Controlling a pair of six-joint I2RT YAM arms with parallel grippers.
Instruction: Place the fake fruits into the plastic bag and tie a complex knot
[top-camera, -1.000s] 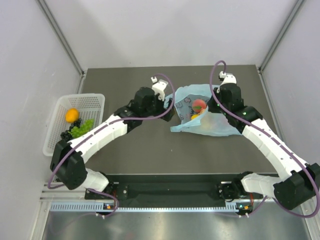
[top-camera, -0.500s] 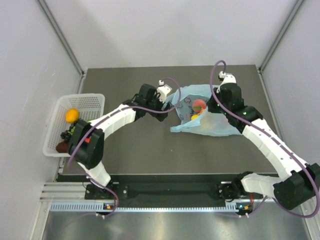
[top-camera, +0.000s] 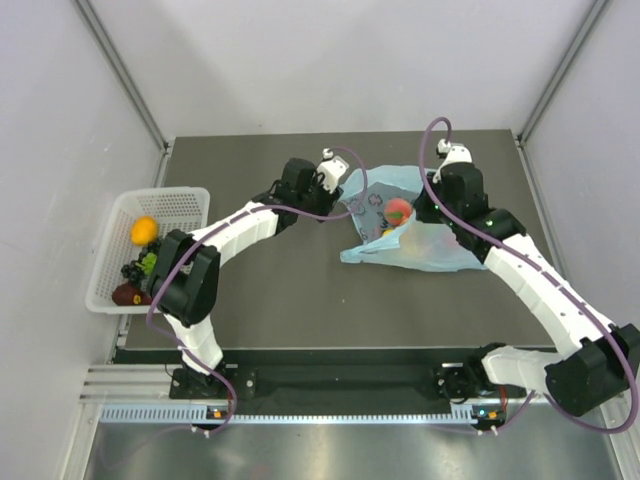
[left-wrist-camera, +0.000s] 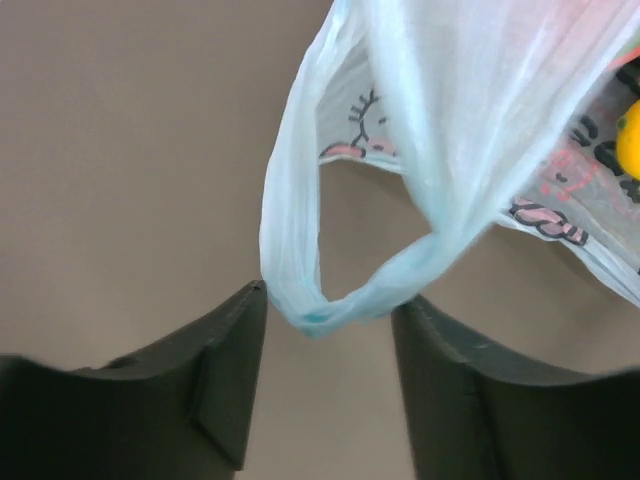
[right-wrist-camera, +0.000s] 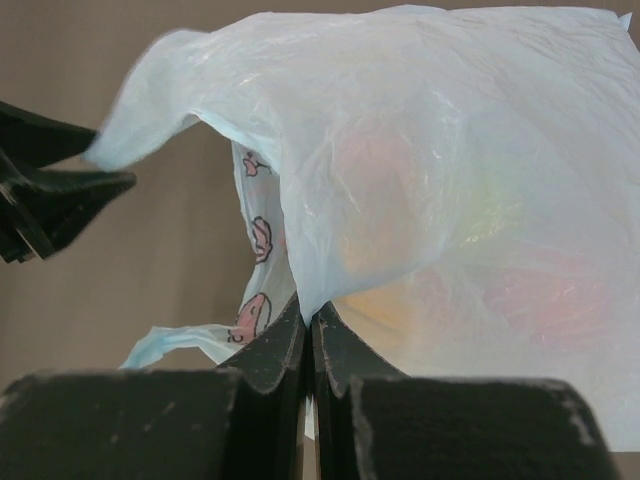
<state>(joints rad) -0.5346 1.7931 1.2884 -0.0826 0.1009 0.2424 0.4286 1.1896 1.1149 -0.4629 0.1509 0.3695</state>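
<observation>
The light-blue plastic bag (top-camera: 420, 240) lies at the table's middle right with a red apple (top-camera: 399, 210) and a yellow fruit (top-camera: 389, 234) showing in its mouth. My right gripper (right-wrist-camera: 309, 322) is shut on the bag's upper edge (right-wrist-camera: 300, 270) and holds it raised. My left gripper (left-wrist-camera: 330, 300) is open, its fingertips on either side of a loop handle (left-wrist-camera: 330, 300) of the bag, with the handle's end between them. An orange (top-camera: 144, 230), green grapes (top-camera: 147, 262) and a dark plum (top-camera: 125, 293) lie in the white mesh basket (top-camera: 190, 198).
The basket stands at the table's left edge. Grey walls close in the table on the left, back and right. Bare dark table lies in front of the bag and behind it.
My left arm has swung away from the basket and lowered its gripper to the bag's handle. The plum it hid now shows. My right gripper has kept its hold on the bag.
</observation>
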